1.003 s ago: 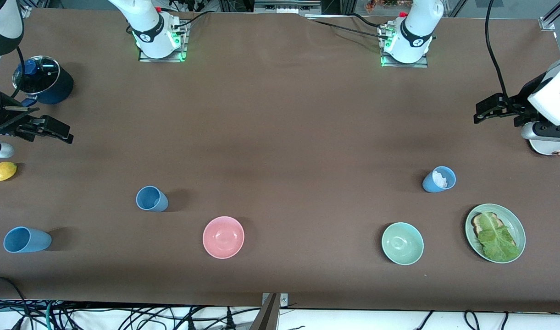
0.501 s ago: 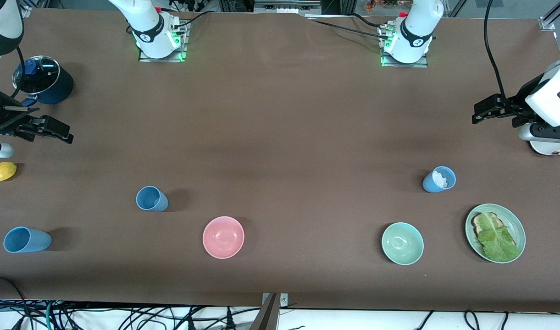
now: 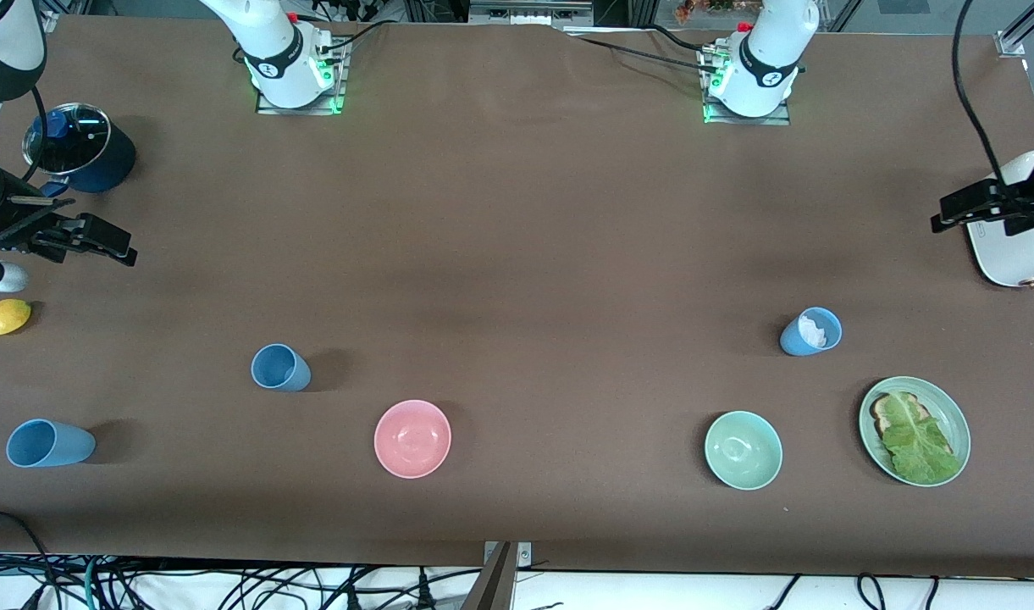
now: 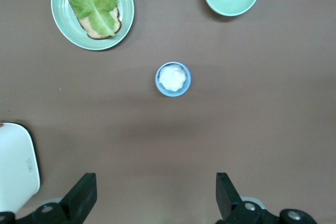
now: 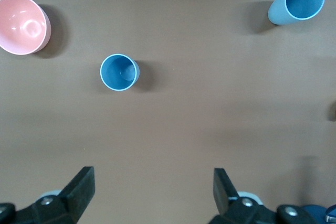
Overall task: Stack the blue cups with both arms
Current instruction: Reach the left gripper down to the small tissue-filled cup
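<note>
my left end effector (image 3: 961, 212) has swung out toward the desk's (image 3: 517, 254) edge at 3 o'clock since a second ago, fingers wide and empty. my right end effector (image 3: 102, 239) stays wide near 9 o'clock. the three small light-blue plastic cups (image 3: 280, 368) (image 3: 47, 443) (image 3: 811, 331) sit unmoved, well apart, one holding something white.

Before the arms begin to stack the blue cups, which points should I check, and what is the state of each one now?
1. Left tool open, holding nothing: ok.
2. Right tool open, holding nothing: ok.
3. Light-blue plastic cup beside the pink bowl upright and empty: ok.
4. Light-blue cup nearest the right arm's end upright: cannot tell, it looks strongly leaned.
5. Light-blue cup near the green plate empty: not ok, something white sits inside.
</note>
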Tool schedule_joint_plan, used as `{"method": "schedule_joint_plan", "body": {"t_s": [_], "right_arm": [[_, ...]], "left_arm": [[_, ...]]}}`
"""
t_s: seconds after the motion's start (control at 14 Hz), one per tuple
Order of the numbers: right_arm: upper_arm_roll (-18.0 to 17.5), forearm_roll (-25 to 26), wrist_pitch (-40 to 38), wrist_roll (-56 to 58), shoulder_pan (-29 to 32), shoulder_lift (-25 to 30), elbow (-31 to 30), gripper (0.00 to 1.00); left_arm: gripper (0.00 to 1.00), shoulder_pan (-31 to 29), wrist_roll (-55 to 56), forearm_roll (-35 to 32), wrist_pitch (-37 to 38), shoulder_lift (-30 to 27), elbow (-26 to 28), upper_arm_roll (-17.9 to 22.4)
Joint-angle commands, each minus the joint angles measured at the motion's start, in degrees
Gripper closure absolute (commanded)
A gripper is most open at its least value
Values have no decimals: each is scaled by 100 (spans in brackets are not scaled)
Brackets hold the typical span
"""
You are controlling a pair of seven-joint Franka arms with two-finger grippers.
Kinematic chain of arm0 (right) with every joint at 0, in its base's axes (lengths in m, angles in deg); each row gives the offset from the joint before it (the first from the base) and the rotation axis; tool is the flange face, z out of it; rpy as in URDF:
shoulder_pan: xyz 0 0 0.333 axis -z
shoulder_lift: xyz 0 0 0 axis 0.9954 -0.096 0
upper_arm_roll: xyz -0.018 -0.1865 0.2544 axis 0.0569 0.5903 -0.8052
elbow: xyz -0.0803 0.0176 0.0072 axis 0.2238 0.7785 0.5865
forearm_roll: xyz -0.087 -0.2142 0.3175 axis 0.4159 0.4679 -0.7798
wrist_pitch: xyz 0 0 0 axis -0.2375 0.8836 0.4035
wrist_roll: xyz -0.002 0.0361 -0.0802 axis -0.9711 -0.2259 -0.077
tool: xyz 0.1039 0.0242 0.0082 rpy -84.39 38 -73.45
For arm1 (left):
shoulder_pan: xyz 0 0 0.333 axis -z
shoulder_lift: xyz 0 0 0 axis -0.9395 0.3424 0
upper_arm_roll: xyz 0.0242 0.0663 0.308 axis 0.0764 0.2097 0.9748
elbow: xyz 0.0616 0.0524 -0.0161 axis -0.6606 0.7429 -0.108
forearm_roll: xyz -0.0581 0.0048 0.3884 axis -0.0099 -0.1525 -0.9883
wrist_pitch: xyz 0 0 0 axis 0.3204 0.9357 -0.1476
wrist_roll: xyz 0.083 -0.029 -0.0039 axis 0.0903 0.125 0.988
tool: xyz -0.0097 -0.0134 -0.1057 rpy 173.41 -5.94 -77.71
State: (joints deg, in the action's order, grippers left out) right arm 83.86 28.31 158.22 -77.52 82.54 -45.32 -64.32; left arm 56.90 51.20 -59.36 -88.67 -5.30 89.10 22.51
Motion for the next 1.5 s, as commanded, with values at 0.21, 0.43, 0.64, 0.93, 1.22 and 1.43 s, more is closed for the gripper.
{"method": "schedule_joint_plan", "body": {"t_s": [0.21, 0.43, 0.64, 0.93, 1.22, 1.43], "right_arm": [[-9, 10, -53, -25, -15, 60, 45, 0], [-9, 10, -62, -16, -15, 60, 45, 0], [-9, 2, -80, 19, -24, 51, 45, 0], [-9, -7, -80, 37, -24, 34, 45, 0], [-9, -25, -80, 19, -77, -10, 45, 0], [-9, 1, -97, 37, -147, -28, 36, 0]], "left_arm": [[0, -20, -200, -15, -311, 189, 492, -42], [0, 33, -164, -6, -916, 189, 1080, -42], [0, 33, -164, -6, -1567, 180, 1634, -42], [0, 6, -164, 3, -2446, 180, 2338, -42], [0, -37, -182, 11, -3149, 171, 2883, -42], [0, -46, -191, 11, -3747, 171, 3279, -42]]}}
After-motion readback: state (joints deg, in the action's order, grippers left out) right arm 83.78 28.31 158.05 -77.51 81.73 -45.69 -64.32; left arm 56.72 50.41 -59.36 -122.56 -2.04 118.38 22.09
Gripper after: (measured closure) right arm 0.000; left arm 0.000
